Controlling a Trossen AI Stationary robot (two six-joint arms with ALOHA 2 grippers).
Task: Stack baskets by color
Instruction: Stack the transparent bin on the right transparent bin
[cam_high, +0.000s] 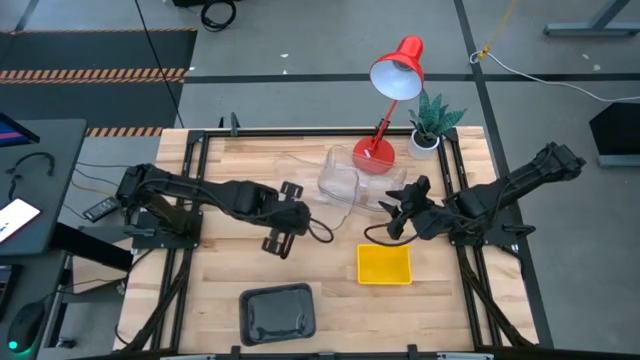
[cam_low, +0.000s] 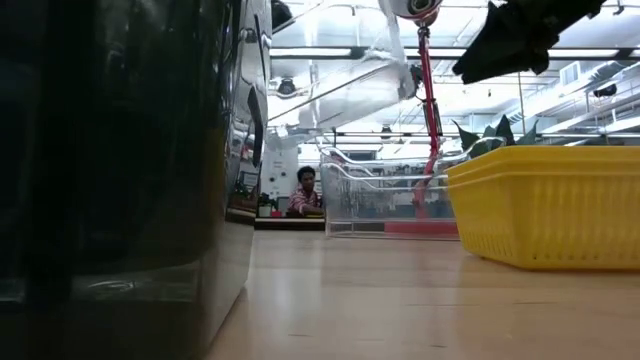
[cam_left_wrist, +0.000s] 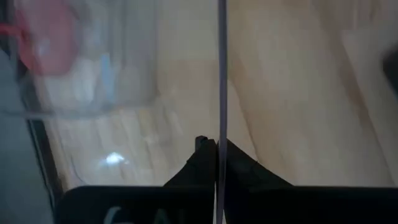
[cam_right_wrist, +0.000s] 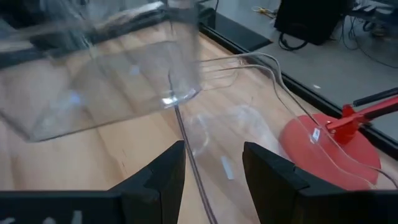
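Pale wooden table (cam_high: 230, 270), open workshop beyond. Left gripper (cam_high: 312, 222) clenched on clear basket (cam_high: 338, 180) rim. Right gripper (cam_right_wrist: 211, 180) spread, with nothing between its fingers.

the left arm reaches in from its side toward the table's middle, its left gripper (cam_high: 312, 228) pinched fully closed, fingers (cam_left_wrist: 208, 163) pressed together. the right arm stretches in from the opposite side, wrist angled down, its right gripper (cam_high: 392, 202) with fingers (cam_right_wrist: 166, 174) spread apart, facing the left one at close range.
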